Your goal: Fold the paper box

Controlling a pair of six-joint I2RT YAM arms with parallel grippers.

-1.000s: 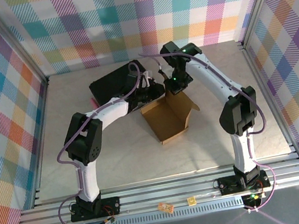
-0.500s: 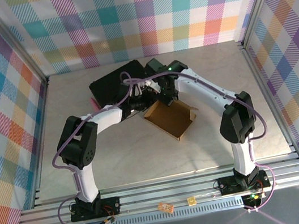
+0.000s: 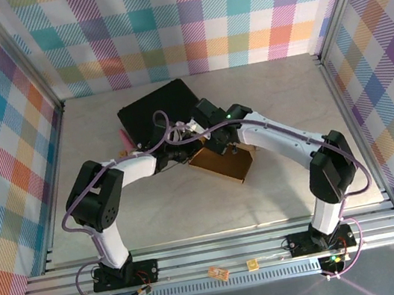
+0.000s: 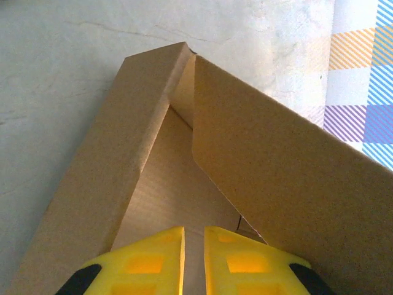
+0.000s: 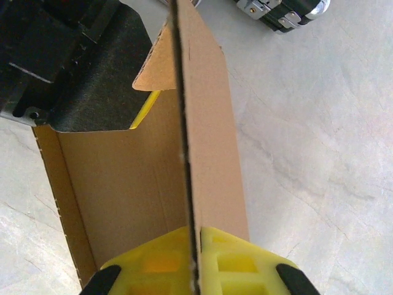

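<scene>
1. Already the paper box (image 3: 224, 164) stands half-formed on the counter (image 3: 192, 209), just in front of the black case (image 3: 153, 113), with its walls raised.
2. The right gripper (image 5: 193, 236) pinches one upright wall. The left gripper (image 4: 194, 236) has its fingers almost together, and I cannot tell whether it holds anything.
3. The top is open, so I judge that the closing folds remain.

1. One plain brown cardboard paper box (image 3: 223, 167).
2. One black hard rectangular case (image 3: 142, 111).
3. Two white robot arms with black joints: the left arm (image 3: 138, 166) and the right arm (image 3: 279, 137).
4. Two yellow-fingered grippers: the left gripper (image 4: 194, 236) and the right gripper (image 5: 193, 236).
5. Two small tags on the near aluminium rail (image 3: 377, 227): one orange tag (image 3: 218, 273) and one yellow tag (image 3: 252, 264).
</scene>
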